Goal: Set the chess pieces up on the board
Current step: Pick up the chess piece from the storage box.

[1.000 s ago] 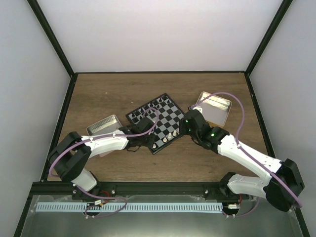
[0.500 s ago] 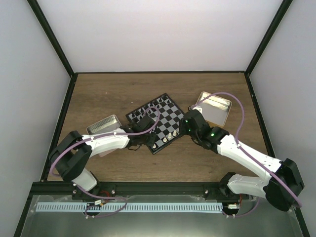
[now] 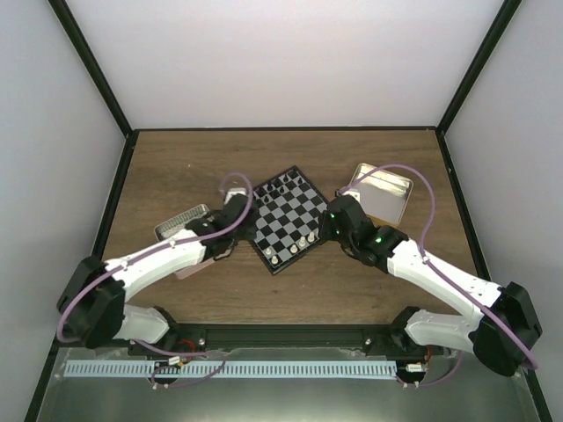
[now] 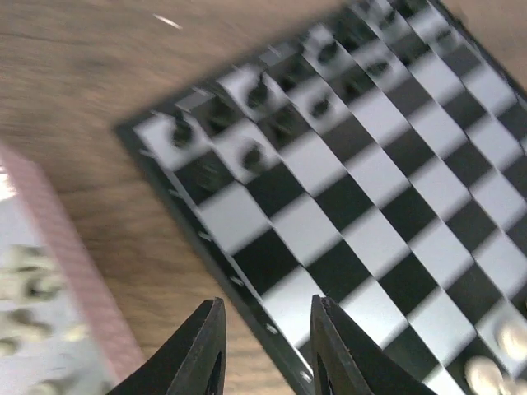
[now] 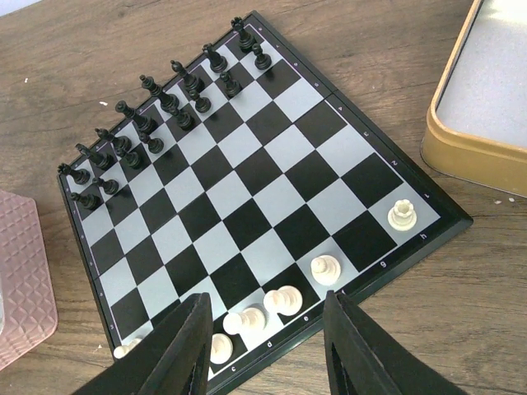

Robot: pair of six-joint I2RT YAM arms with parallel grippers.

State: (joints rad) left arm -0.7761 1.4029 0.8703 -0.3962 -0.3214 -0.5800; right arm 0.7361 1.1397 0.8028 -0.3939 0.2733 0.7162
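Left of the left jaws, pink tin [image 4: 62, 255]: lay on the bench [image 3: 176, 167], just beside the board's rim, with blurred cream figures inside it.
Left jaws: stood narrowly apart, with nothing between the fingers [image 4: 202, 354], and hung over the board's left rim.
Board [image 3: 290, 220]: lay corner-on between the two arms, with part of it under each pair of jaws.
Black pieces [image 5: 156, 115]: stood in two rows along the board edge farthest ahead of the right jaws.
Chess pieces [image 5: 325, 267]: several cream figures stood on the row nearest the right jaws, most of them close ahead of its fingertips, and one stood alone toward the right corner.
Right jaws: stood fairly wide and held nothing, with the fingers [image 5: 354, 346] low over the board's near edge.
Right of the right jaws, gold tin [image 5: 478, 123]: sat on the bench near the board's right corner, not touching it.
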